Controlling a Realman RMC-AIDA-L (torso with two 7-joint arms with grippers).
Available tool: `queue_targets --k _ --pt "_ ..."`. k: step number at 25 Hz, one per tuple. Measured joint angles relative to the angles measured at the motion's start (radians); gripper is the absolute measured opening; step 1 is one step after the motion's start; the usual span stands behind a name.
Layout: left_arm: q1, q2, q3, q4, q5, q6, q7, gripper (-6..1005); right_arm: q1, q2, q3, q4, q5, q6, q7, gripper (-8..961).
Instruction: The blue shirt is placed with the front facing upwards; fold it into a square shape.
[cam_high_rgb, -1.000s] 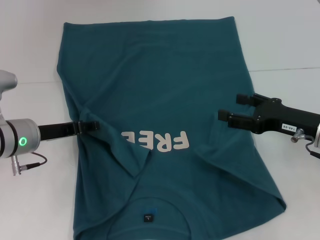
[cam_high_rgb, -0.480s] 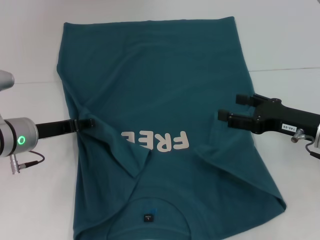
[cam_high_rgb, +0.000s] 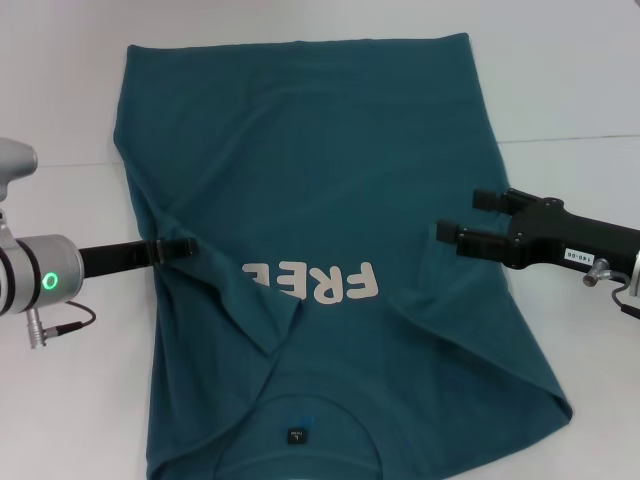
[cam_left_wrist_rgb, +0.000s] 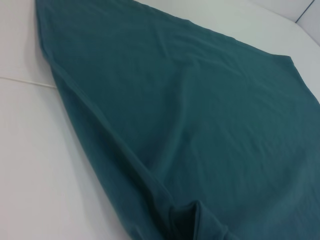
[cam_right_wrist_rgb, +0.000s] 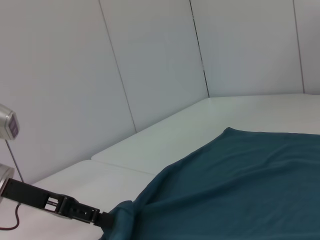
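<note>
Left end effector (cam_high_rgb: 185, 246) part open at the blue shirt's (cam_high_rgb: 320, 180) edge; right end effector (cam_high_rgb: 462, 220) spread wide above it.

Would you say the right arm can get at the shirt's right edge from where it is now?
Probably yes: the right gripper is open just above the blue shirt at that edge, with nothing between them.
</note>
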Motion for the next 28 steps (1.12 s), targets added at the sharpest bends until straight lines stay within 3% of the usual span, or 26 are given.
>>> queue_targets --k 16,21,28 --pt "-0.001 -0.003 -0.001 0.008 -0.001 -0.002 -0.017 657 0.001 0.0 0.0 0.0 0.001 -0.001 0.0 927" --pt "-0.001 -0.002 -0.007 0.009 -0.001 -0.002 -0.017 585 0.001 0.0 0.0 0.0 0.001 -0.001 0.0 927" --pt "0.002 0.001 -0.028 0.009 -0.001 0.0 -0.018 218 0.0 0.0 0.0 0.0 0.001 -0.001 0.0 927"
